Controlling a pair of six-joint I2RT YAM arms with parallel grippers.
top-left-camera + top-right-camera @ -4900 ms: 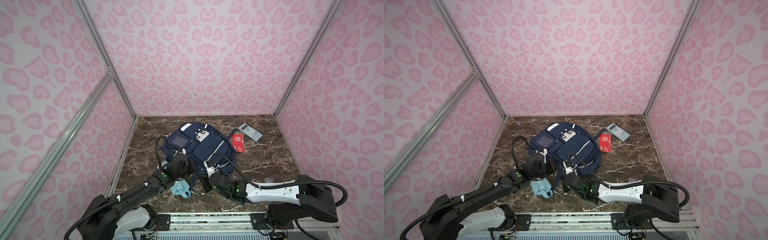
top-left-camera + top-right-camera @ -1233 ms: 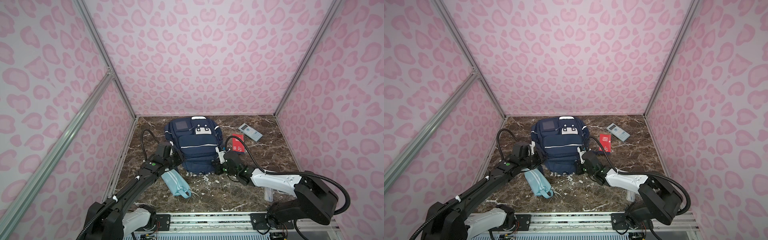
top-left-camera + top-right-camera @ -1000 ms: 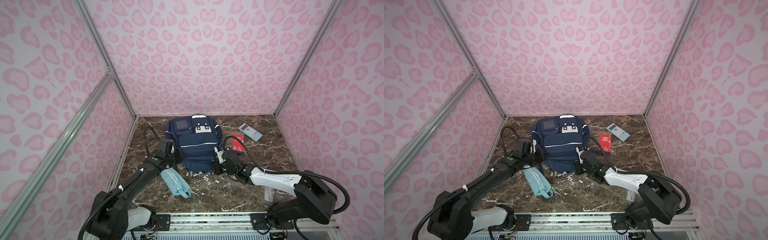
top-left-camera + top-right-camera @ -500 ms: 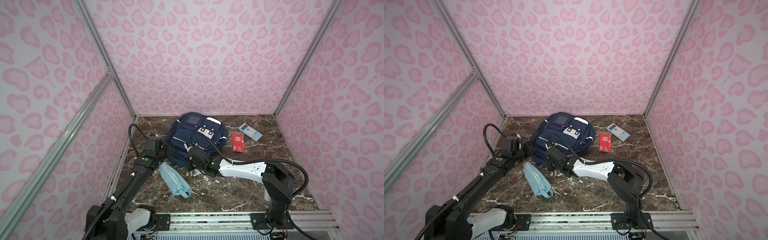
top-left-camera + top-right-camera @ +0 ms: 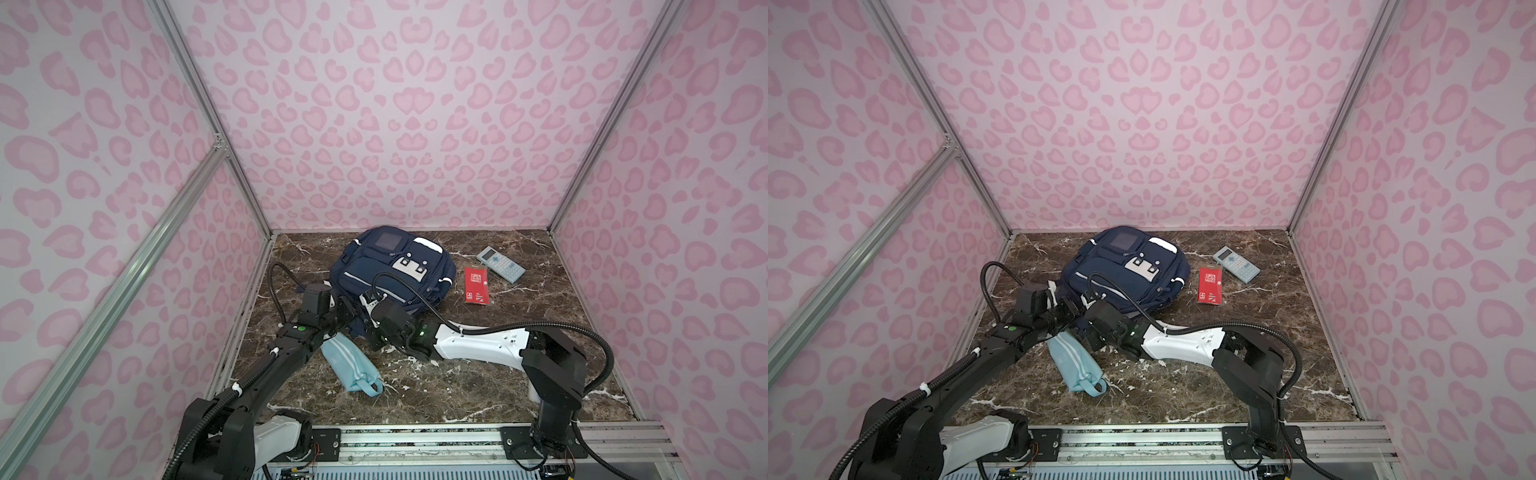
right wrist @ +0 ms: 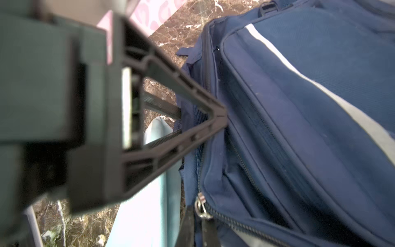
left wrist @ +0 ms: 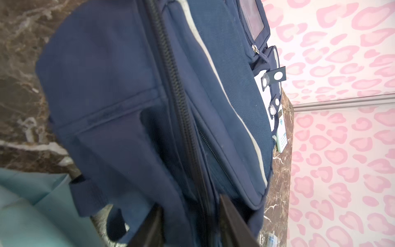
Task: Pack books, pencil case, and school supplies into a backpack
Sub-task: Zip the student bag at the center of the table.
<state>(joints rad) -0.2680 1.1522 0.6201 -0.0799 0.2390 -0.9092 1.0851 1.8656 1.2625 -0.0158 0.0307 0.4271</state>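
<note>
Pink leopard-print walls [image 5: 395, 104] rise on three sides of a dark brown marble tabletop [image 5: 478, 386] veined in white, aluminium posts [image 5: 243, 187] at the corners, a metal rail [image 5: 415, 436] along the front.

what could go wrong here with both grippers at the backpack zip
1. The right gripper is shut beside the zipper pull, and how firmly the left gripper holds the backpack is unclear. A pull may drag the whole backpack instead of unzipping it.
2. The pencil case lies close by, partly under the left arm. Arm moves could sweep it away.
</note>
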